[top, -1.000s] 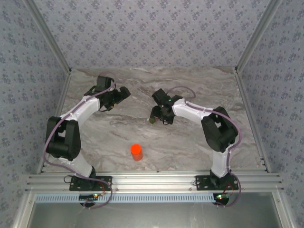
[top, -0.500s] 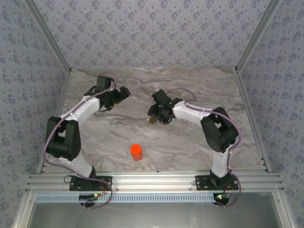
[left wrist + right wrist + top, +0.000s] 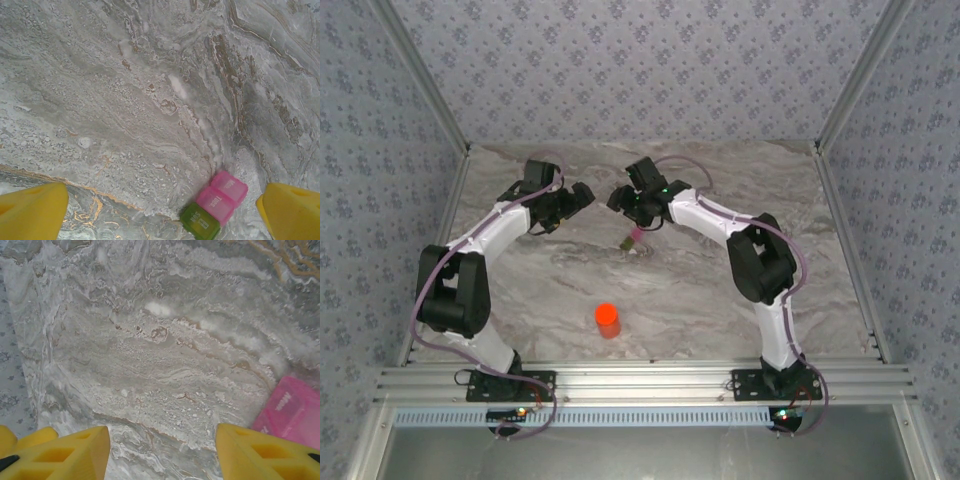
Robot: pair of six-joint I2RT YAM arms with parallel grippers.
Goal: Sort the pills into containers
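Note:
The containers [image 3: 632,240] are a tiny strip of joined compartments, two translucent pink and one olive-green, lying flat on the marble table with lids shut. In the left wrist view the containers [image 3: 215,205] sit low, close to the right finger. My left gripper [image 3: 160,220] hangs open over bare marble, at the back left in the top view [image 3: 582,195]. My right gripper [image 3: 623,200] is open just behind the containers, with nothing between its fingers [image 3: 162,455]. A pink compartment [image 3: 292,412] lies beside its right finger. The pills are hidden.
An orange-red cylindrical bottle [image 3: 607,319] stands upright near the front middle of the table [image 3: 720,300]. Patterned walls close in the back and both sides. The two grippers are close to each other at the back centre.
My right gripper has swung back and to the left, away from the containers, which now lie free on the table. The left arm has not moved.

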